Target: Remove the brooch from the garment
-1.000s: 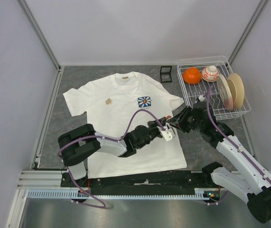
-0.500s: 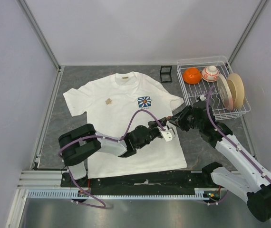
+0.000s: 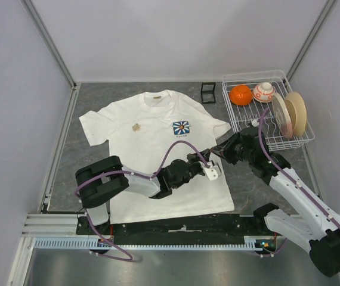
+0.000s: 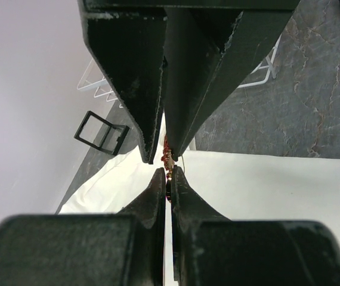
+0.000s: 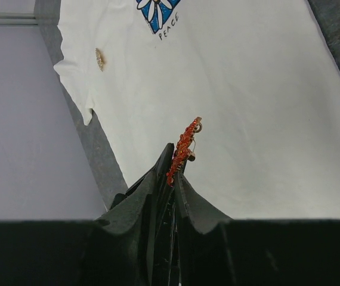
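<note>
The white T-shirt (image 3: 152,149) lies flat on the table, its blue-and-white flower print (image 3: 181,127) on the chest. My two grippers meet tip to tip above its right side. My right gripper (image 5: 174,170) is partly open around a red sparkly brooch (image 5: 183,149), which sticks up from its tips above the cloth (image 5: 247,89). In the left wrist view my left gripper (image 4: 167,174) is shut on the lower end of the same brooch (image 4: 166,156), with the right gripper's fingers (image 4: 188,89) just above. In the top view the left gripper (image 3: 210,162) and the right gripper (image 3: 216,154) hide the brooch.
A small gold brooch (image 3: 136,126) sits on the shirt's left chest and shows in the right wrist view (image 5: 100,58). A wire rack (image 3: 241,122) at the back right holds an orange bowl (image 3: 240,95), a patterned bowl and plates. A small black frame (image 3: 208,92) stands behind the shirt.
The left gripper has shifted slightly toward the near edge. Both grippers stay together at the same spot over the shirt.
</note>
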Available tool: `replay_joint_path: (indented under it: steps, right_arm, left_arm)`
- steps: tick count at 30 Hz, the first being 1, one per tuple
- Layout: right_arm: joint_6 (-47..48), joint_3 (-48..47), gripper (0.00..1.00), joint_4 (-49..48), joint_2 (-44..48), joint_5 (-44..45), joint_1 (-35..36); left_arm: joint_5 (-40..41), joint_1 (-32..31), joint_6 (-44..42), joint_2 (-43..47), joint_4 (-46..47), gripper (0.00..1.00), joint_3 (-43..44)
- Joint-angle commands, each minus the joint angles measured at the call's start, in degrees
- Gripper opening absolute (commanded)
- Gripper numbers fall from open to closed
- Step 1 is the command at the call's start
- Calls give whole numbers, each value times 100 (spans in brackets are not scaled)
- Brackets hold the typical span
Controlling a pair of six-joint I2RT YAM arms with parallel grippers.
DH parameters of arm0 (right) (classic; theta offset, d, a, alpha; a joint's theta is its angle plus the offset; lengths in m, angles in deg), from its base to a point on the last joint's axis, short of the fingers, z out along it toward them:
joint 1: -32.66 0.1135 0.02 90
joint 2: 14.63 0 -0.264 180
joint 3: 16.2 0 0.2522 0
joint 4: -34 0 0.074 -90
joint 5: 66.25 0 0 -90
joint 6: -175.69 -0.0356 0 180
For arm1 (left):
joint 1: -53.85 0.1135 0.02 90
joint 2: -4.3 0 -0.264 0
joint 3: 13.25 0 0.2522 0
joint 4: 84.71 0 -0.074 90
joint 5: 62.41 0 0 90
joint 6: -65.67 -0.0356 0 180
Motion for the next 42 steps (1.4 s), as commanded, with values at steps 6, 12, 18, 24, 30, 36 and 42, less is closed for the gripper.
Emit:
replay_joint_path:
  steps: [6, 12, 18, 24, 30, 36, 42]
  right_arm:
    - [-243, 194, 23, -291, -74, 130, 67]
    - [-349, 247, 19, -362, -74, 288, 128]
    - [-436, 282, 17, -353, -82, 376, 146]
    - [-876, 397, 19, -292, 5, 753, 251]
    - [-1096, 221, 16, -72, 23, 1149, 339]
    - [-1245, 124, 18, -37, -109, 1176, 445]
    - [-1359, 133, 16, -124, -214, 1246, 550]
  left_arm:
    - [61, -107, -249, -99, 562, 2, 212]
    - [114, -133, -311, -143, 562, 2, 247]
    - [158, -151, -328, -143, 658, 2, 221]
    - [228, -160, -372, -195, 685, 2, 274]
    - [298, -186, -451, -257, 694, 2, 309]
    - [413, -203, -530, -319, 729, 2, 353]
    - [448, -239, -627, -371, 738, 2, 388]
